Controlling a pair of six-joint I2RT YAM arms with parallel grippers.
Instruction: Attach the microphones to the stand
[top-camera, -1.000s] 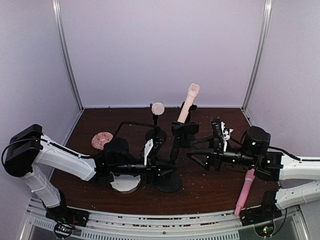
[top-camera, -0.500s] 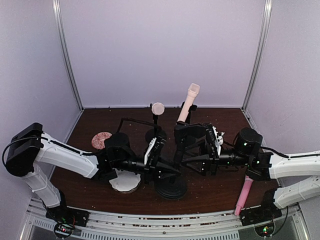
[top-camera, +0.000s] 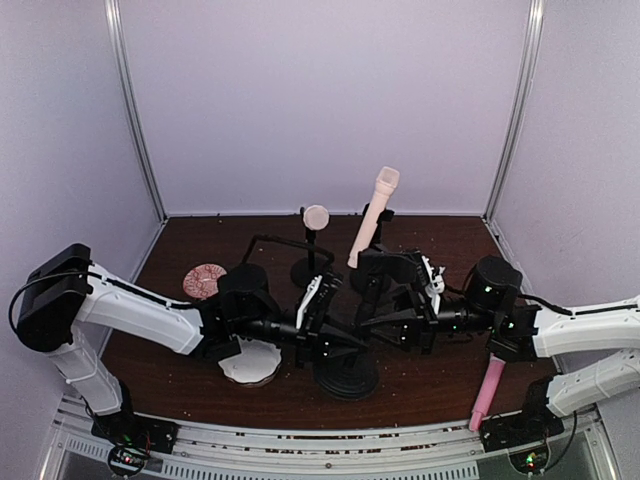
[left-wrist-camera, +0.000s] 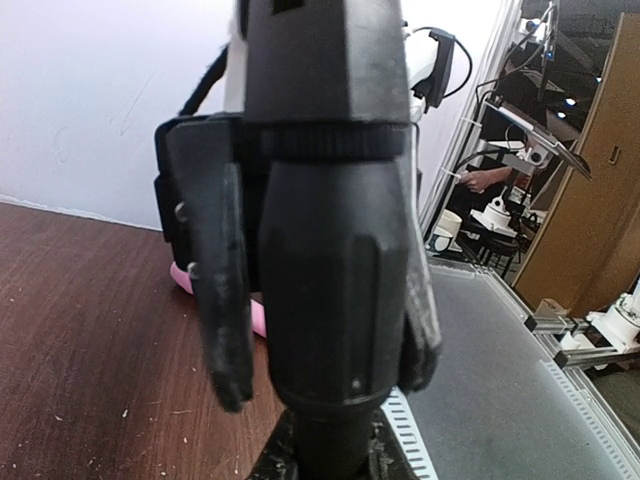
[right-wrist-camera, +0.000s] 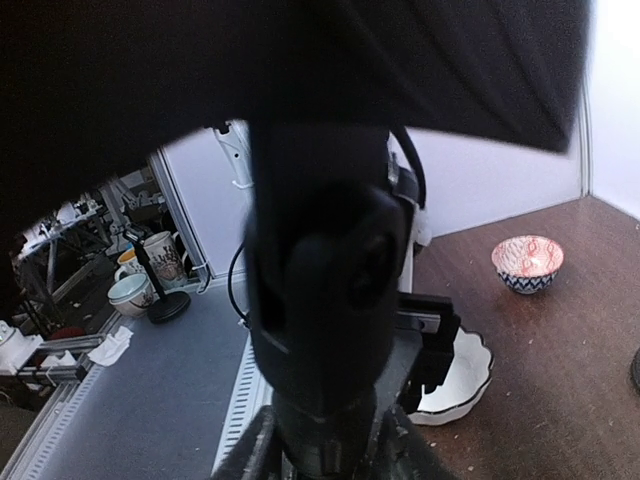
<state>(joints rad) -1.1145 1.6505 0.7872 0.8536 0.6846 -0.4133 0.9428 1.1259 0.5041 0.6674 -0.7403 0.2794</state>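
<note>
A black stand (top-camera: 346, 378) with a round base stands in front of another, which carries a cream-peach microphone (top-camera: 372, 214) in its top clip, leaning back. A second pale microphone head (top-camera: 316, 216) sits on a smaller stand (top-camera: 310, 268) behind. The pink microphone (top-camera: 489, 385) lies on the table at the right, and also shows in the left wrist view (left-wrist-camera: 183, 279). My left gripper (top-camera: 335, 343) is shut on the front stand's lower pole (left-wrist-camera: 335, 330), a finger (left-wrist-camera: 222, 290) on each side. My right gripper (top-camera: 388, 325) is closing on the same pole (right-wrist-camera: 325, 300) from the right, just above.
A white scalloped dish (top-camera: 250, 365) lies under my left arm and shows in the right wrist view (right-wrist-camera: 462, 378). A red-patterned bowl (top-camera: 204, 279) sits at the left, also in the right wrist view (right-wrist-camera: 528, 263). Crumbs dot the brown table (top-camera: 430, 385).
My right gripper has moved left and closed in on the stand pole. The stand's base has slid a little toward the near right, with my left gripper following it.
</note>
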